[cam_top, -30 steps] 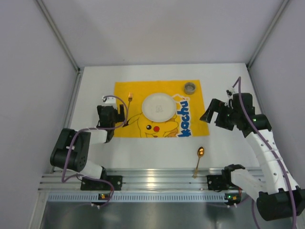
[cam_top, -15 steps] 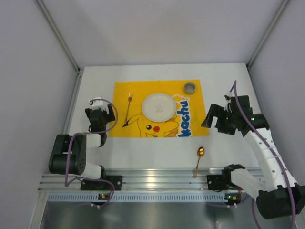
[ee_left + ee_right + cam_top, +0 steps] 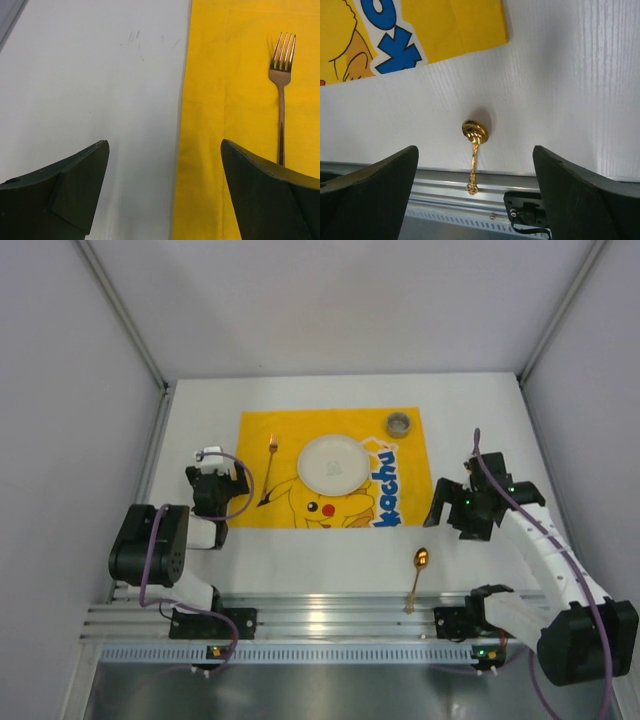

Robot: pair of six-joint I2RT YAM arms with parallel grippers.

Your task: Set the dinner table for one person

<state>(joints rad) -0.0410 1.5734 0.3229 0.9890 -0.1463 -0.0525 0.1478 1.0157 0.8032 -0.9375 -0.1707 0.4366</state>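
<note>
Top view: L gripper [image 3: 215,480] sits over the dinner table [image 3: 200,405], just off the left edge of the yellow Pikachu cloth [image 3: 262,440]. Its jaws are wide apart w/ nothing btwn them. R gripper [image 3: 443,506] hangs over bare table just past the cloth's right edge, jaws likewise spread and empty. The table is the big white top filling the mid of the view, w/ the cloth laid across its far-centre. On the cloth: white plate [image 3: 333,463] about mid; gold fork [image 3: 270,468] left of the plate, tines pointing away from the arms; small grey cup [image 3: 399,424] at the far right corner. Gold spoon [image 3: 417,575] lies off the cloth on bare table near the front, handle end reaching the aluminium rail [image 3: 330,618], apart from the R gripper w/ only bare table btwn them. L wrist view: dark fingers [image 3: 75,185] at both bottom corners w/ a wide gap, and only table and cloth show btwn them. The cloth edge runs up the mid of the gap. The fork lies flat on the cloth, its handle passing behind the right-hand finger; can't tell if they touch. R wrist view: fingers [image 3: 375,195] spread to both sides, the spoon centred in the gap but farther off, bowl on the white top, handle tip over the rail. The cloth corner w/ blue lettering is at upper left.
</note>
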